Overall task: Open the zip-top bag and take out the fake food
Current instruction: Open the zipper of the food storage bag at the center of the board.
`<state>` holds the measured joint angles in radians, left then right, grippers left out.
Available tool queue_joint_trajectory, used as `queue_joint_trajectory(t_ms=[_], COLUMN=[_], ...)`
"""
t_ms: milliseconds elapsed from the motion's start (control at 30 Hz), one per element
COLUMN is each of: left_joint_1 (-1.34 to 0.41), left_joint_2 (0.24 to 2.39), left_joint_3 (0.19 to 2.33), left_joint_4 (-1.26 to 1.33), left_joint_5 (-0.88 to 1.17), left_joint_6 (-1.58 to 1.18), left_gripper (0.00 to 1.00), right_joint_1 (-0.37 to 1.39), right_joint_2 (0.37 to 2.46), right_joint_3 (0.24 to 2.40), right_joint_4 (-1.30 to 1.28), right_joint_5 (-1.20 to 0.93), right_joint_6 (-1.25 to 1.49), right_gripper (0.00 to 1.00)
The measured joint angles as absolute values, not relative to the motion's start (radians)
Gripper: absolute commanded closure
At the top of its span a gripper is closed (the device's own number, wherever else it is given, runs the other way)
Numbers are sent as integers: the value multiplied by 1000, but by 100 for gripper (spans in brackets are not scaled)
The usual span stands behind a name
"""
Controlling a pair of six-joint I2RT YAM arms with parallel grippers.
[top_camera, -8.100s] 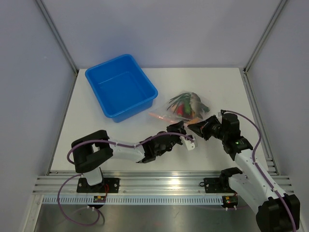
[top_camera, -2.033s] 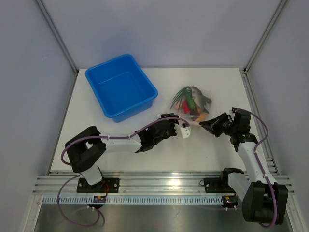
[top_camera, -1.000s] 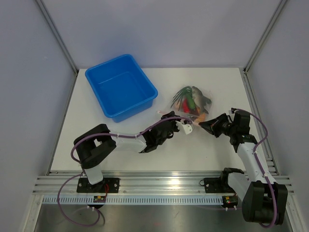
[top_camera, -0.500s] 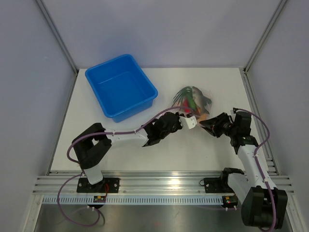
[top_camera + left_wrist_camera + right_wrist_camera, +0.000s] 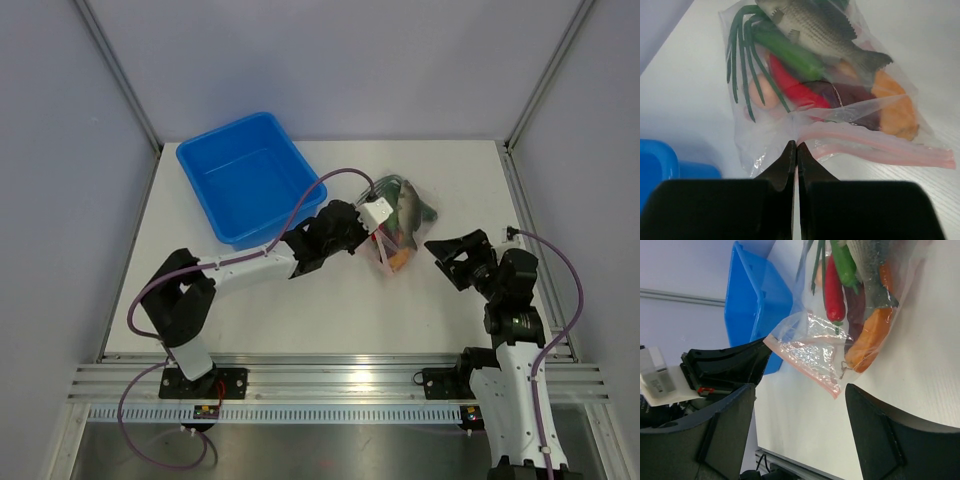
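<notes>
The zip-top bag (image 5: 407,218) lies on the white table right of centre, its pink zip strip (image 5: 875,146) parted. My left gripper (image 5: 796,145) is shut on the bag's clear edge and holds that flap up. Inside the bag is the fake food: a grey fish (image 5: 815,25), a red chili (image 5: 795,86), green pieces (image 5: 785,50) and an orange piece (image 5: 896,106). My right gripper (image 5: 450,258) stands open, apart from the bag on its near right side, with nothing between its fingers (image 5: 730,425). In the right wrist view the bag's lifted flap (image 5: 810,347) hangs ahead of those fingers.
A blue plastic tub (image 5: 303,160) stands at the back left, close behind the left arm; its wall also shows in the right wrist view (image 5: 757,305). Grey walls and metal posts close in the table on three sides.
My right gripper has opened, let go of the bag and drawn back toward the near right. The left gripper has shut on the bag's edge and holds it up.
</notes>
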<state>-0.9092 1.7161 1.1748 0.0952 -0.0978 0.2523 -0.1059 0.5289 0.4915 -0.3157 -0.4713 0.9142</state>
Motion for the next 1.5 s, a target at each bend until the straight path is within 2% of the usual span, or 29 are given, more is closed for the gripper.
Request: queue_joint_trajectory(t_ms=[233,633,800,900,1000,1200,1500], left_joint_1=[-905,-899,-887,-871,-850,-833,-831], left_joint_2=[1678,1583,1578,1577,1577,1575,1533], left_joint_3=[1164,1032,1030,1030,1030,1030,1030], left_joint_4=[87,134,140,141,133,120,129], left_joint_5=[-59,-109,-108,-94,-65,11,42], left_joint_6=[197,243,251,241,213,183,167], left_gripper=[100,100,100,100,100,100,100], right_joint_1=[-106,-67,120,306,409,477,643], right_joint_2=[578,640,783,810,791,770,965], right_joint_3=[492,507,579,606,623,646,712], right_joint_4=[-320,-293,-292,-304,-314,-320,-292], right_joint_5=[-481,-451,-321,-192,-83,53,247], right_joint_6=[881,767,714,691,675,629,543], right_gripper=[22,22,22,23,24,25,24])
